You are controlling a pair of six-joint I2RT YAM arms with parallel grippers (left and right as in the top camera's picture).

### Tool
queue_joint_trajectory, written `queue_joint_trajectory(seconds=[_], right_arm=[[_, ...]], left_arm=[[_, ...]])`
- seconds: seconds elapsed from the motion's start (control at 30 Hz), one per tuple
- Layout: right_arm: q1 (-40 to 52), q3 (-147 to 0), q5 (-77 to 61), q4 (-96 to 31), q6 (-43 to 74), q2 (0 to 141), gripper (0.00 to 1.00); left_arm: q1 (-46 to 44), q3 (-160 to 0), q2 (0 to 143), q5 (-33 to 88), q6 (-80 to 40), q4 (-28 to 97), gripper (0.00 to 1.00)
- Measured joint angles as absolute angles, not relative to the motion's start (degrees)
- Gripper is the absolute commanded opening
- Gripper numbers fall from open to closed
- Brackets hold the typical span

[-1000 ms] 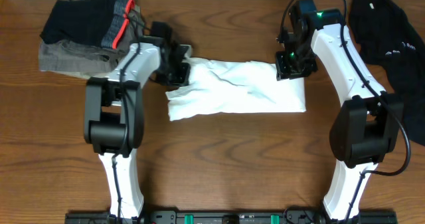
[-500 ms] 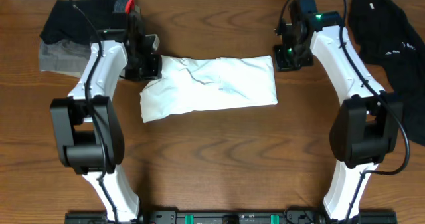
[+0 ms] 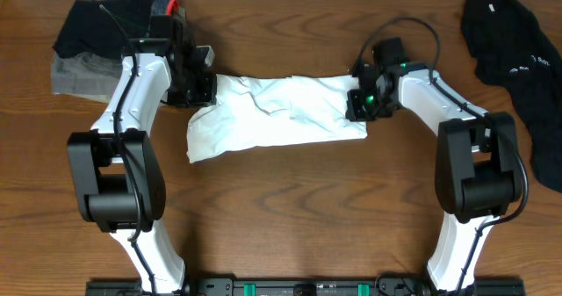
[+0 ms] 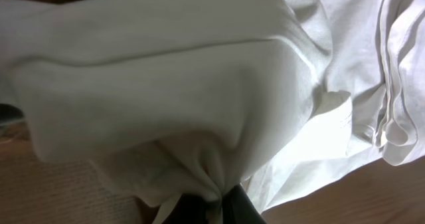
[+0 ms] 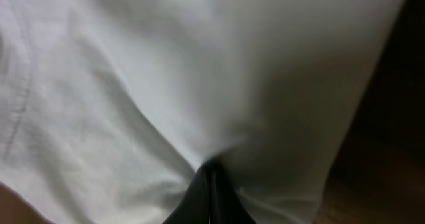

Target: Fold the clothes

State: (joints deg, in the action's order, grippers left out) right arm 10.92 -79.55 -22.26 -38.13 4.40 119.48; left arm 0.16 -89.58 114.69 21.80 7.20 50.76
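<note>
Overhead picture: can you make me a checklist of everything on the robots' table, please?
Surface: brown wooden table.
Job's things: white T-shirt, wrinkled, folded into a long strip across the middle.
Clutter: dark clothes pile on a grey garment at back left; black garment at back right.
Grippers: left gripper and right gripper, fingers pinched shut on opposite ends of the T-shirt.
Cables: black cable looping above the right arm.
Surroundings: black rail at the front edge; nothing else seen.

Arms stretched forward — left pincer (image 3: 207, 92) and right pincer (image 3: 356, 108) each clamped on the T-shirt (image 3: 281, 119).
</note>
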Motion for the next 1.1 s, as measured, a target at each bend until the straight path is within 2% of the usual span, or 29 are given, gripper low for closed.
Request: queue_joint_trajectory(seconds=[0.33,1.1], right_arm=[[10.61,-74.59,-23.73,-32.77,6.85,117.56,0.01],[10.24,-74.08,-24.73,-32.42,7.27,117.62,0.01]], left_arm=[[-2.39,-89.54,108.40,22.17,2.28,50.00,0.06],[-27.27,-89.47,105.89,19.11,-13.08,33.12,0.07]])
